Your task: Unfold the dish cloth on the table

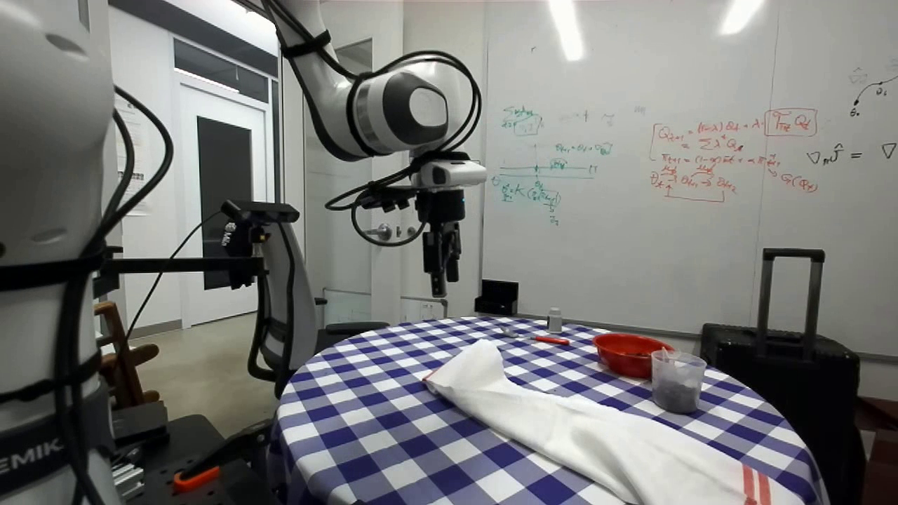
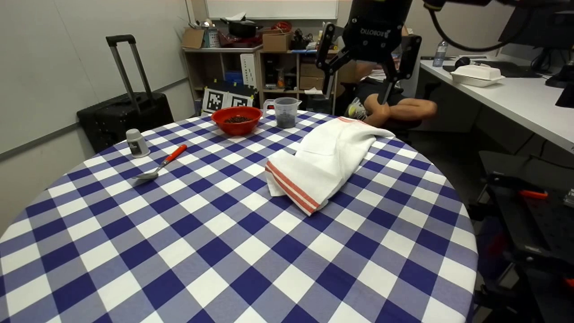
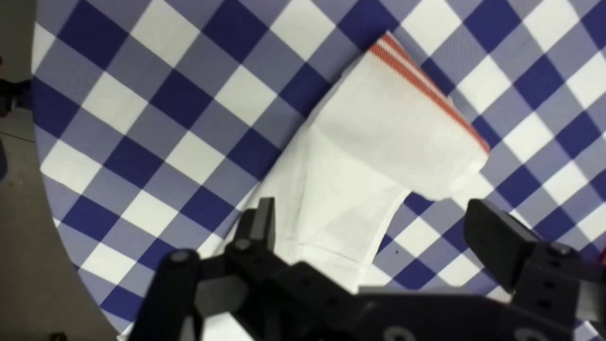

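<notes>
Across the round table (image 2: 179,260), on blue-and-white check, the dish cloth (image 2: 329,154) lies long and bunched, white with red stripes at both ends. One striped end angles aside from the main length, a crease showing at the bend (layers beneath: cannot tell how many). Gripper (image 3: 371,227) above the table, clear of the cloth; its fingers (image 3: 490,241) stand wide apart, cloth in sight below the gap. Near the cloth's other striped end, a clear measuring cup (image 2: 285,107) with something dark grey inside; just beside it, a red bowl (image 2: 237,129) holding small dark bits (image 2: 237,120). Farther along, a spoon (image 2: 171,157) with a red handle lies near an upright shaker (image 2: 137,144). Past the table edge: black suitcase (image 2: 130,119) by a whiteboard (image 1: 617,245), and a seated person (image 2: 410,110), partly hidden behind the gripper.
</notes>
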`<state>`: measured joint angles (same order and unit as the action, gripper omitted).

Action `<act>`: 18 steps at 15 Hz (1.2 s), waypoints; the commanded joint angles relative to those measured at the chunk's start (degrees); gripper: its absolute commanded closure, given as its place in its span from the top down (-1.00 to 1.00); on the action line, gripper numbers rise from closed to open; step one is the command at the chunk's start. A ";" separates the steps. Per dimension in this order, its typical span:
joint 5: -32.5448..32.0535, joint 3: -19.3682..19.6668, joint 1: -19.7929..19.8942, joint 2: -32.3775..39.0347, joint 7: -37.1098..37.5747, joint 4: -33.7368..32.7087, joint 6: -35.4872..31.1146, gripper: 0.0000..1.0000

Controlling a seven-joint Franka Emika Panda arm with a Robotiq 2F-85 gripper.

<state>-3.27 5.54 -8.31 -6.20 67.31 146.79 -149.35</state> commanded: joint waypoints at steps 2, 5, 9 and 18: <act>5.22 -2.41 2.55 -5.14 -17.17 -2.81 15.73 1.00; 1.73 -3.51 5.58 -6.69 -25.03 -5.47 25.11 1.00; 0.31 -5.11 7.16 -8.11 -35.84 -7.51 32.49 1.00; 1.15 -8.05 6.66 -8.76 -52.29 -8.15 34.26 1.00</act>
<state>-2.32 -1.80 -2.43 -14.98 15.07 138.69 -115.16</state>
